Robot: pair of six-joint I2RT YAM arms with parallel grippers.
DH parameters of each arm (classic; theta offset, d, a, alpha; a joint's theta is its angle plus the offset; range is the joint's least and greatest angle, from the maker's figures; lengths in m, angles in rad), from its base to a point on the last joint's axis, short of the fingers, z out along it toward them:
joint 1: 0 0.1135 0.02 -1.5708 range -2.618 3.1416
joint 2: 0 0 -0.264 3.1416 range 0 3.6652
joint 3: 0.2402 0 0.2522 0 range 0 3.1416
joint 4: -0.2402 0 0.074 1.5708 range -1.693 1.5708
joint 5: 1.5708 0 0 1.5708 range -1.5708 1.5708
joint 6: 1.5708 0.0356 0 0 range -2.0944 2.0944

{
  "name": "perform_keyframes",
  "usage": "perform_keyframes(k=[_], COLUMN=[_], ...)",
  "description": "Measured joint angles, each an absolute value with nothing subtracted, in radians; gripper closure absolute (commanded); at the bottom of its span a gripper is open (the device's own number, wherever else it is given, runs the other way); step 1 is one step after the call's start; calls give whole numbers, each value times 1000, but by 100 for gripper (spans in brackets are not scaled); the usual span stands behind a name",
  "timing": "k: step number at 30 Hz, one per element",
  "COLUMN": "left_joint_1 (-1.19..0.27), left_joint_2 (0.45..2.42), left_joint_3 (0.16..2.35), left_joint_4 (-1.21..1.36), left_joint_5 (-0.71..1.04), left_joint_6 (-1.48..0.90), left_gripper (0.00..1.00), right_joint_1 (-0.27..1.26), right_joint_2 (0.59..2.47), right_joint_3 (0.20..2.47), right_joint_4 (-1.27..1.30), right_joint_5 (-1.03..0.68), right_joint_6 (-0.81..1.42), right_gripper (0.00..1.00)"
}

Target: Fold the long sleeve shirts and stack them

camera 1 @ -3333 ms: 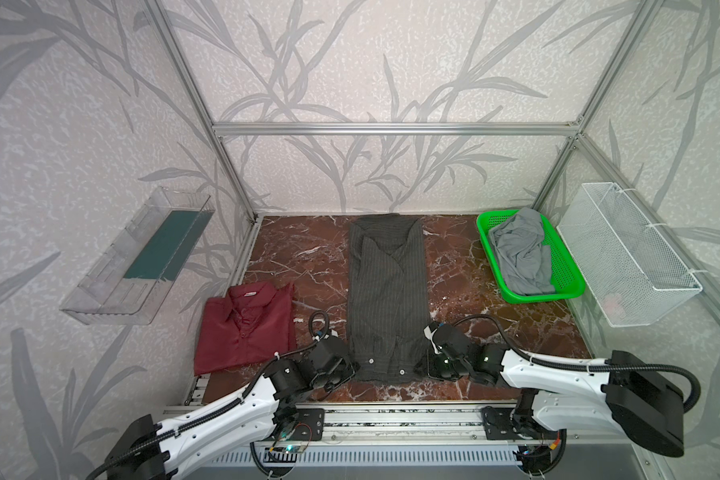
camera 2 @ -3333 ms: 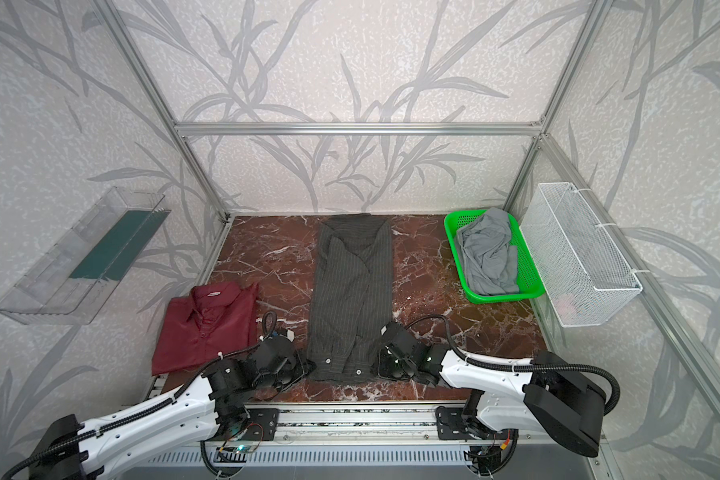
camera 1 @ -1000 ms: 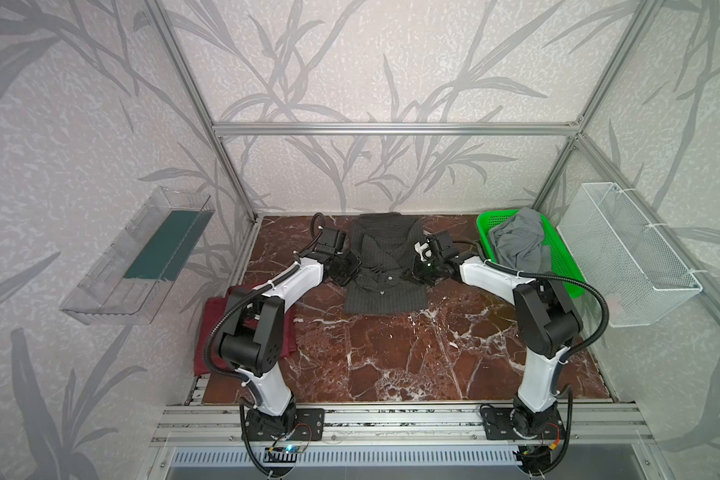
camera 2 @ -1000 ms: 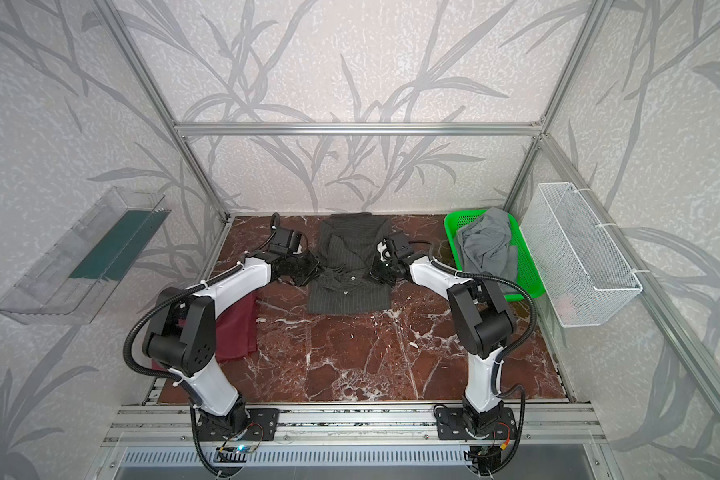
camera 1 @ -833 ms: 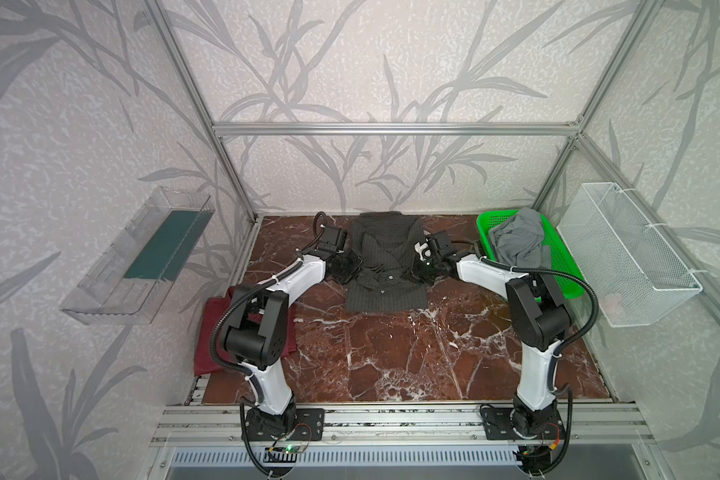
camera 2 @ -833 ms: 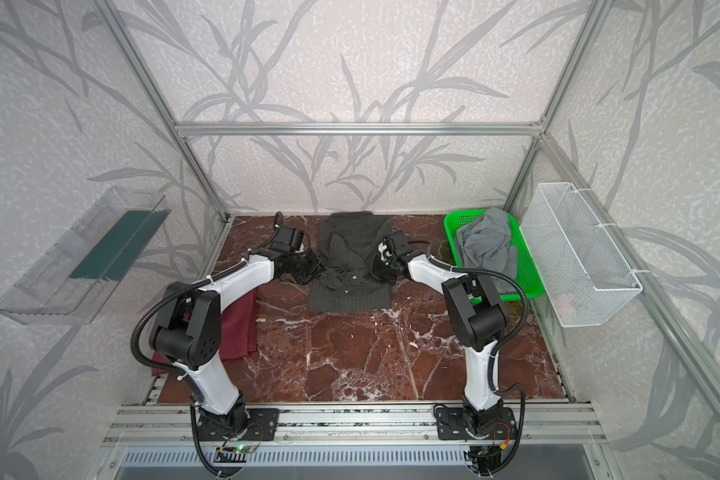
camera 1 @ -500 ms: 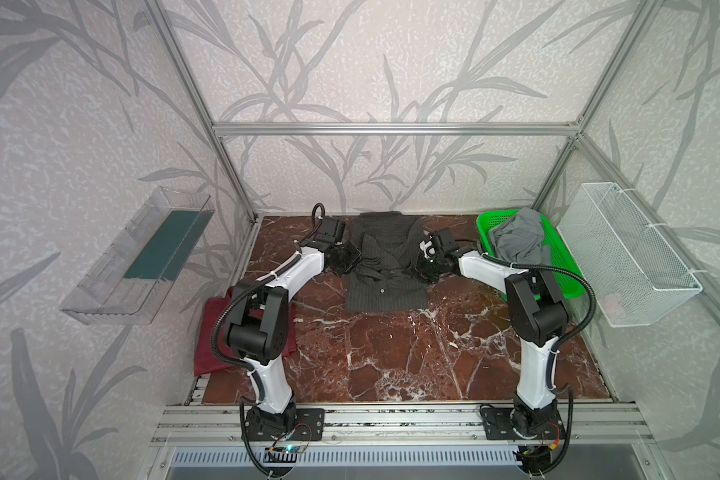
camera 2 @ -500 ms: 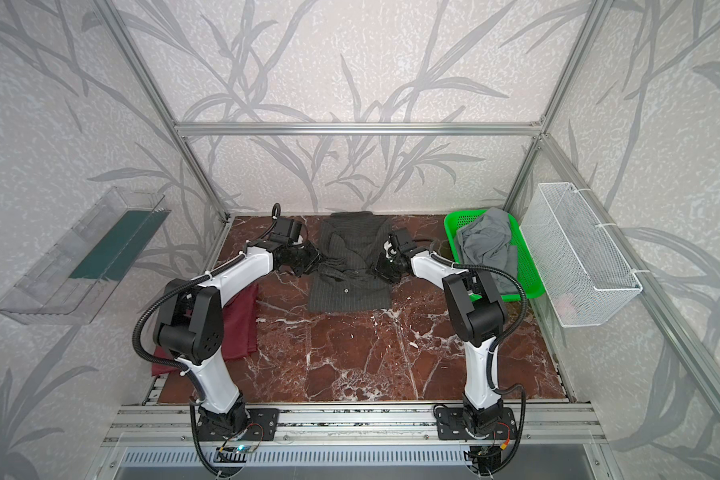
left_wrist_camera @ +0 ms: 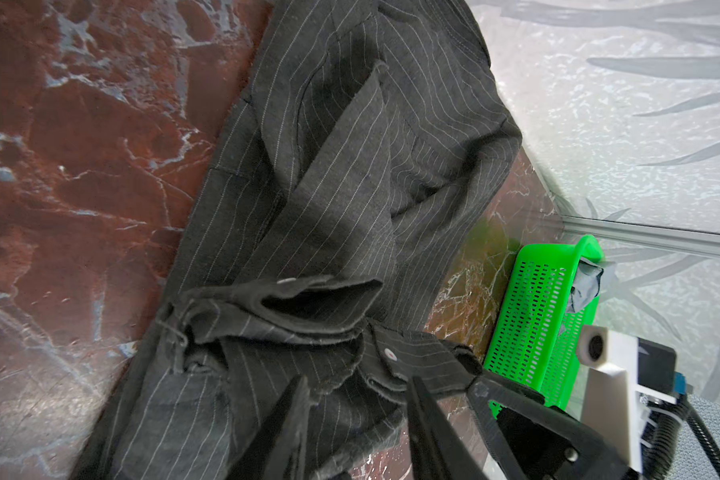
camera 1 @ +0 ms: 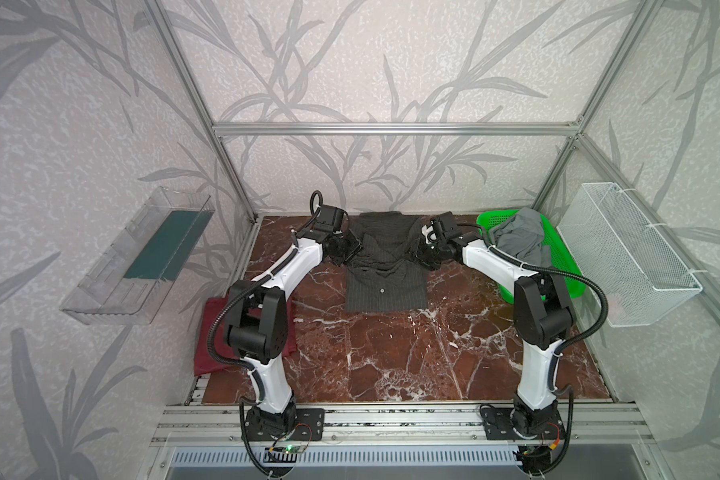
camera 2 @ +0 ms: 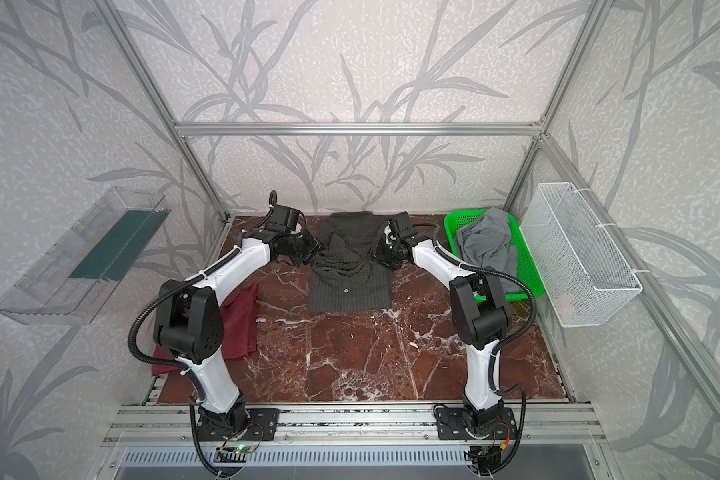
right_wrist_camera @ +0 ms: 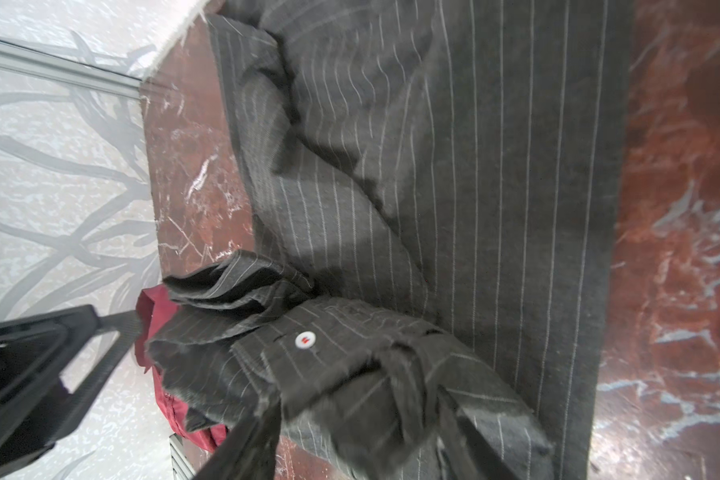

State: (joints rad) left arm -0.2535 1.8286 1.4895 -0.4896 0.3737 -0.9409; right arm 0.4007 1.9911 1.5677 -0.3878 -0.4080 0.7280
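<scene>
The grey striped shirt (camera 1: 385,282) is lying folded at the back middle of the table (camera 1: 391,361). Its doubled-over end is bunching into a rumpled ridge across the cloth. Both arms are reaching to that ridge. The left gripper (camera 1: 344,254) is sitting at the shirt's left edge and the right gripper (camera 1: 417,249) at its right edge.

In the left wrist view, the left gripper (left_wrist_camera: 358,380) is standing open, with the frayed hem of the shirt (left_wrist_camera: 350,187) lying loose at its tips, not pinched. In the right wrist view, the right gripper (right_wrist_camera: 354,399) is gaping too. Its blurred fingers (right_wrist_camera: 246,436) are straddling the bunched cloth (right_wrist_camera: 474,166) without clamping it.

The dark red shirt (camera 1: 206,332) is lying at the table's front left, well apart from both grippers and partly hidden behind the left arm. At the right, a green basket (camera 1: 485,218) is holding a grey cloth (camera 1: 520,237).
</scene>
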Motion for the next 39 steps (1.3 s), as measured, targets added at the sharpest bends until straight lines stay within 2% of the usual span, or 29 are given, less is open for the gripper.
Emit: perform_keyframes(k=[11,20,39], left_joint_1=[-253,-257,-253], left_joint_2=[1710,1686,1892], left_joint_3=[1340,1282,1535], left_joint_4=[-488,-479,-642], left_joint_5=[376,385,203], left_joint_6=[-912,-879,-642], left_gripper=[59,59,59], right_joint_1=[385,375,498], right_joint_2=[1966,1854,2085], right_joint_3=[1607,1474,1447], right_joint_4=[-453,-382,-342], right_joint_5=[-377,-377,-239], right_joint_6=[709,699,686], right_gripper=[41,55,59])
